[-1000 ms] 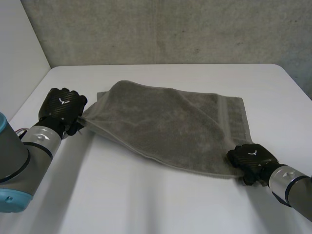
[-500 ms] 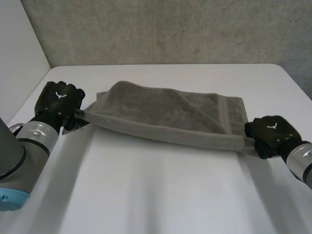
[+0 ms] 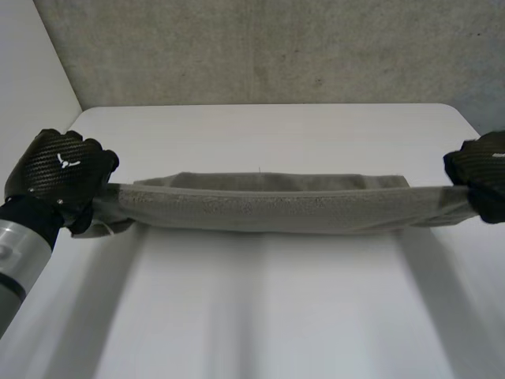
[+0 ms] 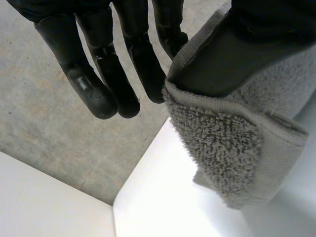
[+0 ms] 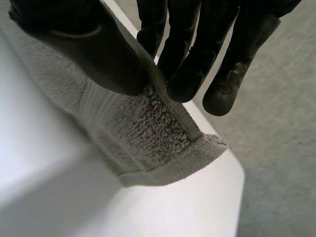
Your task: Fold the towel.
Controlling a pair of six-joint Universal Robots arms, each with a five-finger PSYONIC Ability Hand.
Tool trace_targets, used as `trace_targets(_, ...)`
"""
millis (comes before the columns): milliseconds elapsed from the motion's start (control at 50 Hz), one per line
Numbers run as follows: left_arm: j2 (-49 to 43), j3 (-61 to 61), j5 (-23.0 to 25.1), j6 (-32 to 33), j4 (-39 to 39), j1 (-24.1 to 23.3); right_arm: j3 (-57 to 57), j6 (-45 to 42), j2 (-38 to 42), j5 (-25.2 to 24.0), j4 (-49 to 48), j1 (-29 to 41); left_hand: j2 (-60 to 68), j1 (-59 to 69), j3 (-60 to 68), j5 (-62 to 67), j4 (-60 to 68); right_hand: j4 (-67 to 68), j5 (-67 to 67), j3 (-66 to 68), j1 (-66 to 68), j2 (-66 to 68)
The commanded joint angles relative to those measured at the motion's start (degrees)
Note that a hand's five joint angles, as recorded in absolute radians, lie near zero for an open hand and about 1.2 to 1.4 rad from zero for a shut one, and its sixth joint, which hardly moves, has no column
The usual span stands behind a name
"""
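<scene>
A grey towel [image 3: 260,209] stretches in a taut band across the middle of the white tabletop [image 3: 260,316]. The left hand [image 3: 57,178] pinches one end between thumb and fingers near the left edge, and the right hand [image 3: 483,178] pinches the other near the right edge.

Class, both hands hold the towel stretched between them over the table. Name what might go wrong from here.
1. The left hand pinches only a small corner of the towel between thumb and fingers, so the thick pile may slip out.
2. The right hand pinches its end likewise, and the cloth looks taut; pulling wider could drag it free.
3. The right hand is near the side edge of the table, so that end might land off it.
</scene>
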Motion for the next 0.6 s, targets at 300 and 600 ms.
trace_targets(300, -29.0, 13.7, -0.6, 3.9, 6.5, -2.4, -16.2, -1.2, 25.6, 2.6, -0.1, 5.7, -7.2, -4.1, -8.8, -16.7, -7.1, 3.1, 2.0, 2.8, 3.3, 4.1)
trace_targets(600, -46.3, 35.9, -1.1, 3.5, 7.2, -3.4, -29.3, -1.1, 42.2, 14.3, -15.8, 11.0, -7.2, -4.1, -8.8, -16.7, -7.1, 3.1, 2.0, 2.8, 3.3, 4.1)
